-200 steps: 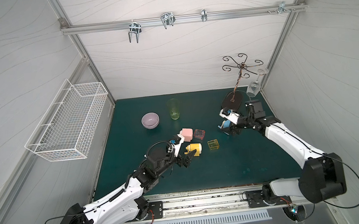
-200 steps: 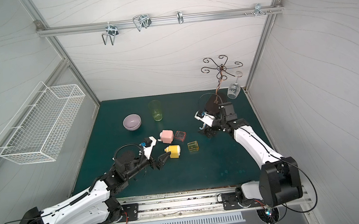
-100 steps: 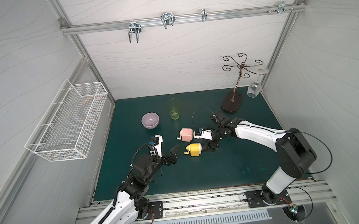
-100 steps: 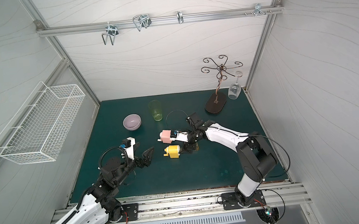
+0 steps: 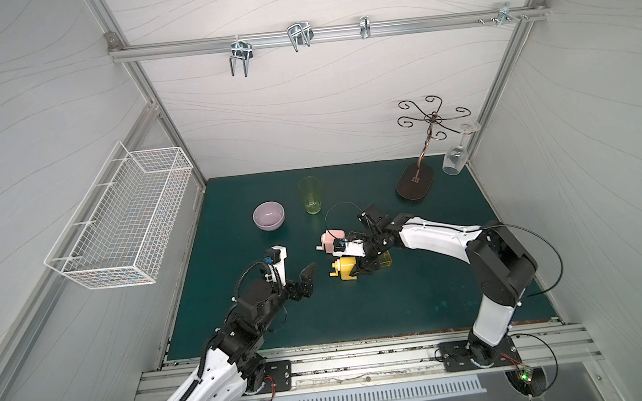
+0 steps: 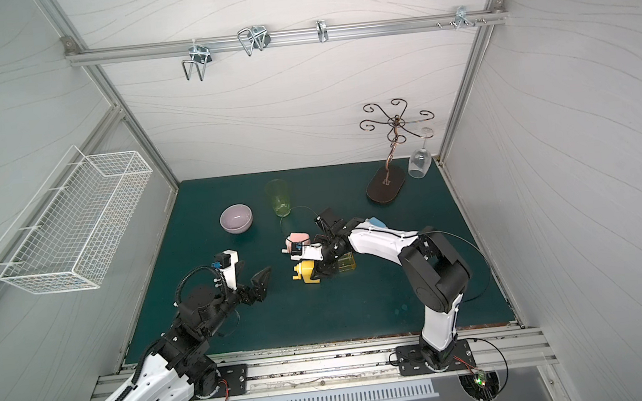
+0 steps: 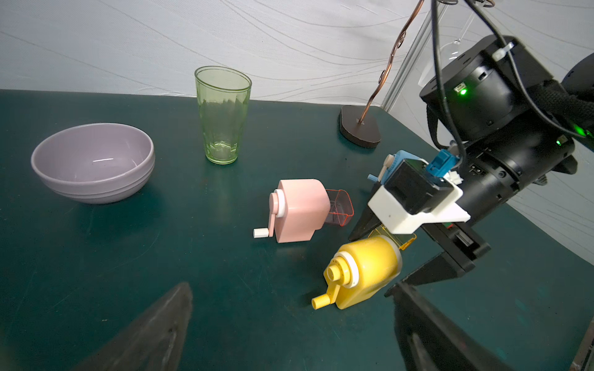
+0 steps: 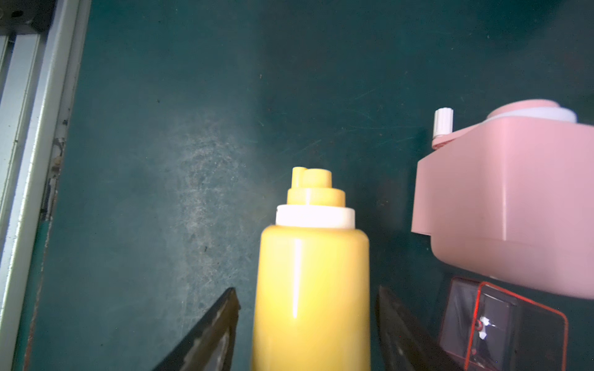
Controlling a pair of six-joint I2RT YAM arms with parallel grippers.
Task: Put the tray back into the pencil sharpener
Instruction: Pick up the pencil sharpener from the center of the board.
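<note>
A lilac bowl [image 5: 268, 215] sits near a green tumbler [image 5: 311, 196]; a wine glass [image 5: 453, 160] hangs upside down from a curly metal stand [image 5: 415, 186].

Both arms: white links [image 5: 431, 239], black joints [image 5: 502, 268], looped black cables [image 7: 434, 48], blue connector [image 7: 441, 162], tapered black jaws

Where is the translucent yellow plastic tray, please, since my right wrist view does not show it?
Observer: The translucent yellow plastic tray lies on the dark green mat at the end of the yellow plastic pencil sharpener opposite its crank, under the right arm.
Operator: Thank you; where is the left end effector?
Observer: The left end effector hovers open on the crank side, apart from that sharpener.
Operator: Is anything else close?
Observer: A light blue plastic pencil sharpener sits on the far side of the right arm.
</note>
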